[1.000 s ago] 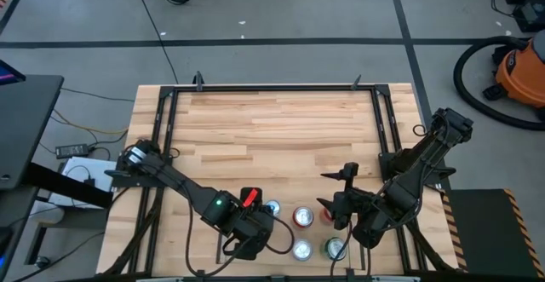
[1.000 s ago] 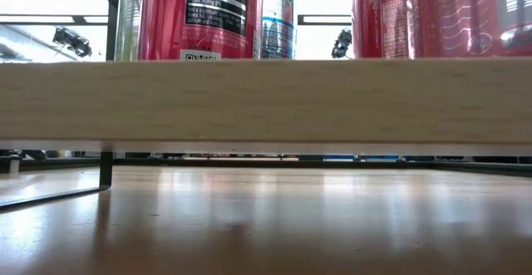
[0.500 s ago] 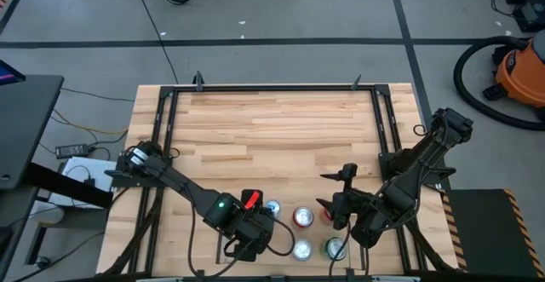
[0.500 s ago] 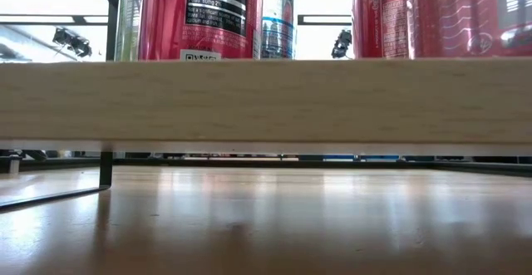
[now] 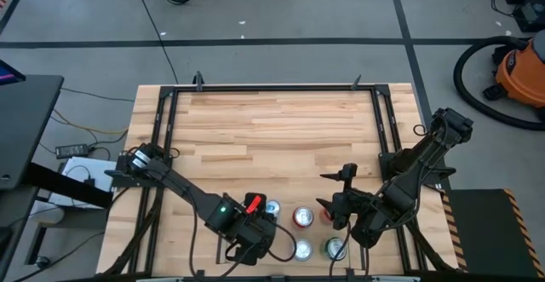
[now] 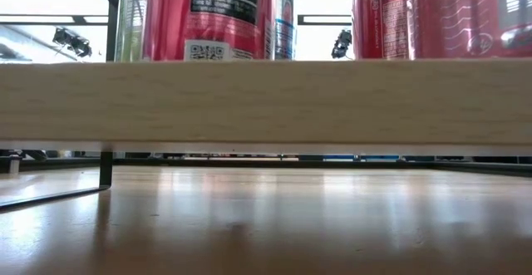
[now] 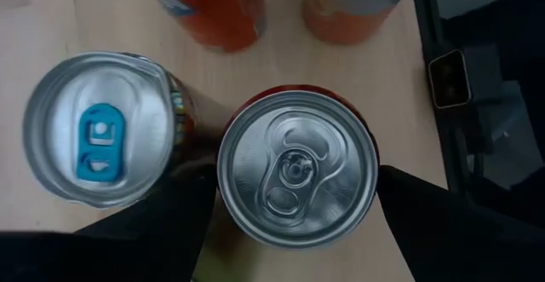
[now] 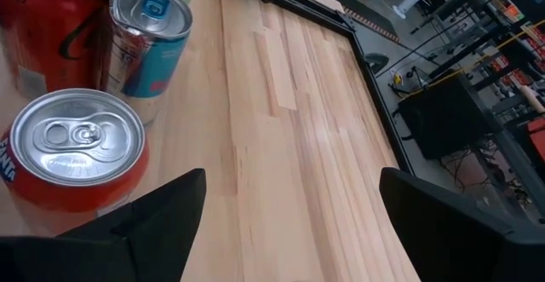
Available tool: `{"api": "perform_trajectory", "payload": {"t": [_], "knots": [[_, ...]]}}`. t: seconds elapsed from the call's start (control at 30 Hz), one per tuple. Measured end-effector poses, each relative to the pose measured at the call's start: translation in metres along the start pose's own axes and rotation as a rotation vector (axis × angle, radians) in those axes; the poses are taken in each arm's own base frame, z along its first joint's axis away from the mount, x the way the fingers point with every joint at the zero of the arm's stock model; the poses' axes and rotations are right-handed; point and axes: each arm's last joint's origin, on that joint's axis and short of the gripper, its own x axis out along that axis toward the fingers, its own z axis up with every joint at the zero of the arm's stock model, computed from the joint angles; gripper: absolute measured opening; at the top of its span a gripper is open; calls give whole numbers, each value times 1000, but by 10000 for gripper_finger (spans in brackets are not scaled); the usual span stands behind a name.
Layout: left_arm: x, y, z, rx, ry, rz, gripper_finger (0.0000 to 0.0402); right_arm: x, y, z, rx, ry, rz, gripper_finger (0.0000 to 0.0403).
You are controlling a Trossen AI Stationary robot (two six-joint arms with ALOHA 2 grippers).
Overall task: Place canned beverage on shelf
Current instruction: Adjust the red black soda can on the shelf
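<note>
Table (image 5: 272,133): I see light wood planks, mostly bare toward the far edge, with a black metal frame (image 5: 272,86) bordering the top.
Shelf (image 6: 266,100): I have it at the near edge, about the middle; from the low camera its pale wood floor fills the width, with a thin black rod (image 6: 112,26) rising at one end.
Left arm (image 5: 170,180): I see it reaching from the left edge to the shelf's left end.
Right arm (image 5: 417,171): it comes in from the right edge toward the shelf's right end.
Left gripper (image 7: 294,231): its fingers (image 7: 443,222) sit on either side of a silver-topped red can (image 7: 297,168), open and not holding it.
Right gripper (image 8: 285,210): fingers spread wide, holding nothing, over bare wood.
Crowding: a blue-tabbed can (image 7: 100,129) stands just beside the one between the left fingers, almost touching; two orange cans (image 7: 213,9) stand beyond it.
Near the right gripper: a red can (image 8: 72,150) and a teal can (image 8: 145,35).
</note>
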Motion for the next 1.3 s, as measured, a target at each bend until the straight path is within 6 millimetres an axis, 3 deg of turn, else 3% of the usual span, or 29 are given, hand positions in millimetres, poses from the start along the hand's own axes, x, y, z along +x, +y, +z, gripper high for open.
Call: {"api": "perform_trajectory", "payload": {"t": [1.3], "knots": [[0,-9,2,35,-51,-28,343,0,1,1,10,-8,5,361]]}}
